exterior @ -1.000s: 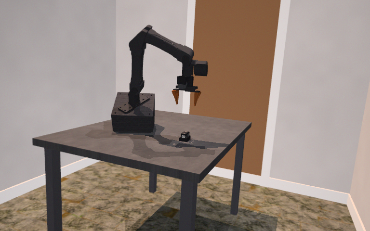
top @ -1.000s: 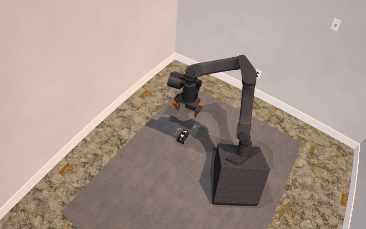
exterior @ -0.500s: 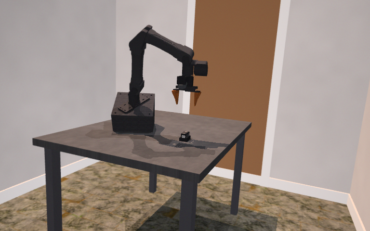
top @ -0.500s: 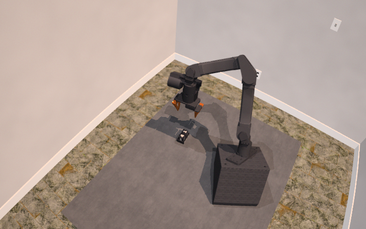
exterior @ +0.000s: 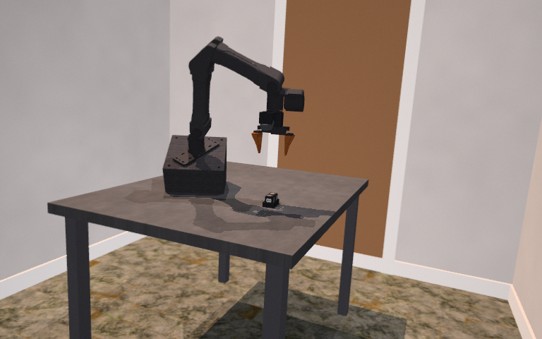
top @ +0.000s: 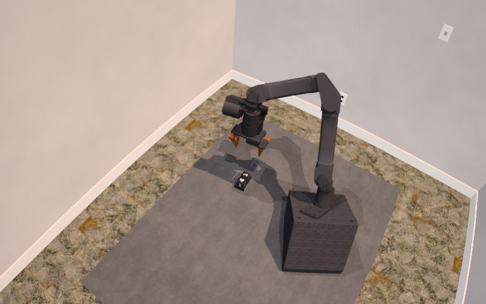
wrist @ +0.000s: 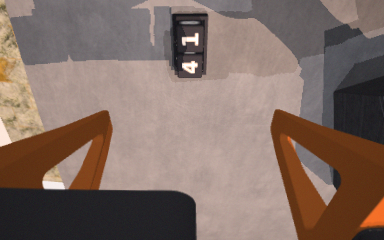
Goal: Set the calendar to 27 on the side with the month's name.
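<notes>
The gripper (wrist: 190, 150) is spread wide and empty, held high above the table (exterior: 140, 210). The calendar tray (wrist: 190, 74) is seen at twelve o'clock in the wrist view, with two cubes side by side, tops reading 4 (wrist: 190, 66) and 1 (wrist: 192, 38). The cubes are judged small, rigid, light and smooth-faced; each is best pinched across two opposite side faces from above, lest it slip or drag the light tray.
</notes>
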